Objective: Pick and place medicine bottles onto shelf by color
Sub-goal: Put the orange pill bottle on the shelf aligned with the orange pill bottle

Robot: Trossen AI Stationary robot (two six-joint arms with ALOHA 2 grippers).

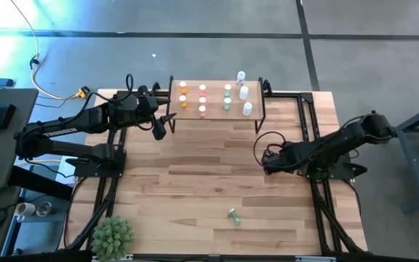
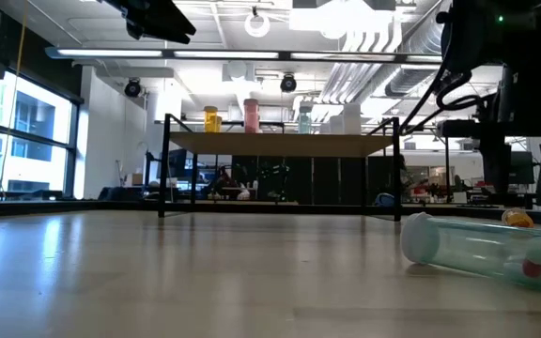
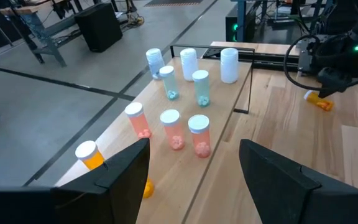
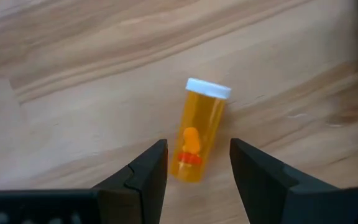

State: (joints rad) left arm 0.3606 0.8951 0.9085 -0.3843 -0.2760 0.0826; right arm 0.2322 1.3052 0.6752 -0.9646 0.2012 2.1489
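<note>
Orange bottle [image 4: 197, 138] lies under lowered right end effector [image 4: 197, 168].

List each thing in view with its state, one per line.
Shelf: upright, holding standing bottles grouped by color.
Orange bottle: lying on the table, capped, between the right gripper's jaws, not gripped.
Green bottle: lying on the table, alone near the front.
Left gripper: open, empty, by the shelf's left end.
Right gripper: open, low over the orange bottle.
Plant: upright at the table's front left corner.
</note>
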